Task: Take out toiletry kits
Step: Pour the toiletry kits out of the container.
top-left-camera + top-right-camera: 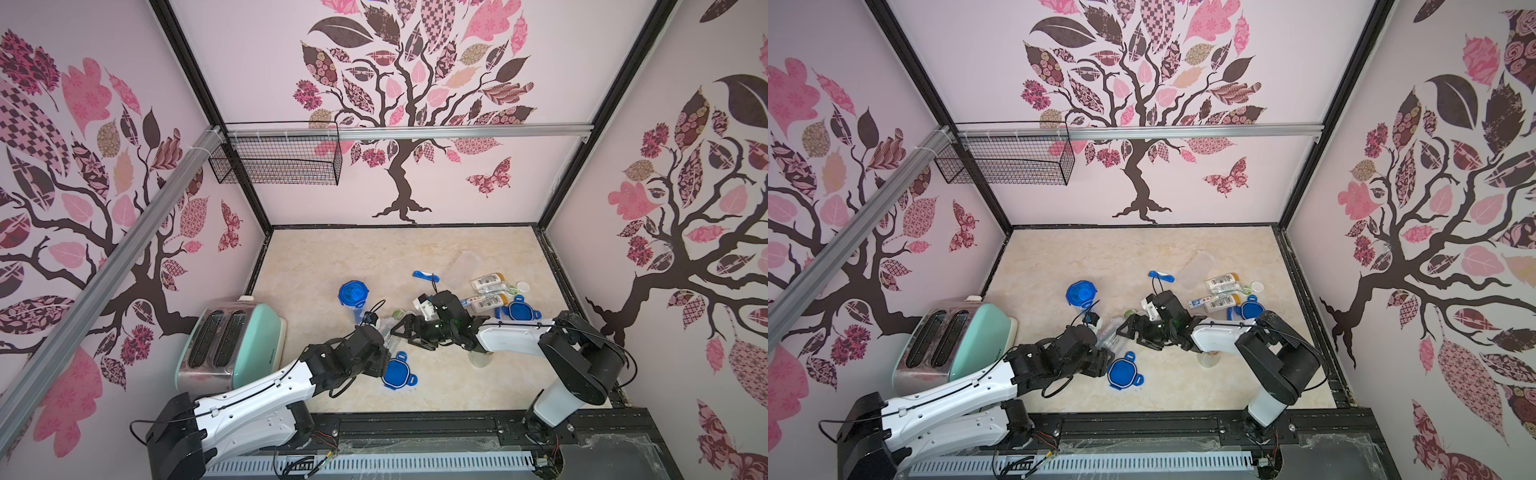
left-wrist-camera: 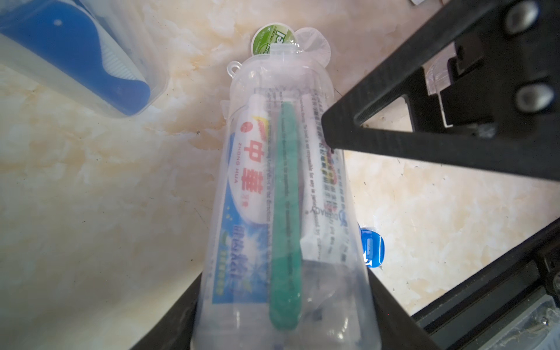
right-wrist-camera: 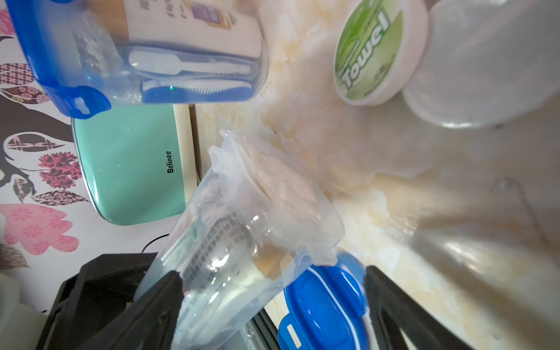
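Left end effector (image 2: 286,274) holds one jar (image 2: 242,78) — one tube (image 2: 248,169).

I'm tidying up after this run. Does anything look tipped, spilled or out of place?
Yes: a clear jar lies on its side at the back; bottles and a blue toothbrush lie scattered beside it, and a blue lid lies loose near the front.
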`<state>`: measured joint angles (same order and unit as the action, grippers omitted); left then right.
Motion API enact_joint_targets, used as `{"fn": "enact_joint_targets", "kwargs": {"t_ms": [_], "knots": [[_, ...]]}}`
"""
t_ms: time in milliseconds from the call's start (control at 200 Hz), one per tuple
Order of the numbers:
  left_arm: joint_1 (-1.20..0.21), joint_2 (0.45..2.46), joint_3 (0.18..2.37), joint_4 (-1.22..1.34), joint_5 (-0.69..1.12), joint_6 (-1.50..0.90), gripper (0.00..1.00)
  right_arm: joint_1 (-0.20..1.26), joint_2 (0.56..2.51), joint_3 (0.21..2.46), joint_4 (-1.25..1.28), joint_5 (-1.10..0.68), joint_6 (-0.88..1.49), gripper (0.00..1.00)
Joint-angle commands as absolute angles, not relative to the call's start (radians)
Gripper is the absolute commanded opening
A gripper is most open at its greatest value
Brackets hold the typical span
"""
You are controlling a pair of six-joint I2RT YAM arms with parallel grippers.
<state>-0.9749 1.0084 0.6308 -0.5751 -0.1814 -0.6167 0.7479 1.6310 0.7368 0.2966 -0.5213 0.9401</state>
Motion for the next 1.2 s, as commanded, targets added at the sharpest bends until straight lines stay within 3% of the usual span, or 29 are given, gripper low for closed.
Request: {"fn": "enact_joint_targets", "kwargs": {"t_ms": [0, 645, 980, 1195], "knots": [[-0.970, 1.008, 0.696, -0.512, -0.202, -0.584, 0.23, 0.747, 1.606, 0.785, 0.166, -0.437, 0.844, 0.95], [-0.907, 1.127, 0.882, -0.682, -0.148, -0.554, 0.23, 0.713, 1.520, 0.946, -0.049, -0.213, 0.493, 0.93], [-0.893, 1.240, 1.012, -0.812, -0.131, -0.513, 0.19, 0.714, 1.343, 0.783, 0.090, -0.073, 0.438, 0.91], [-0.821, 1.274, 1.057, -0.877, -0.019, -0.470, 0.19, 0.714, 1.227, 0.654, 0.179, 0.039, 0.416, 0.90]]}}
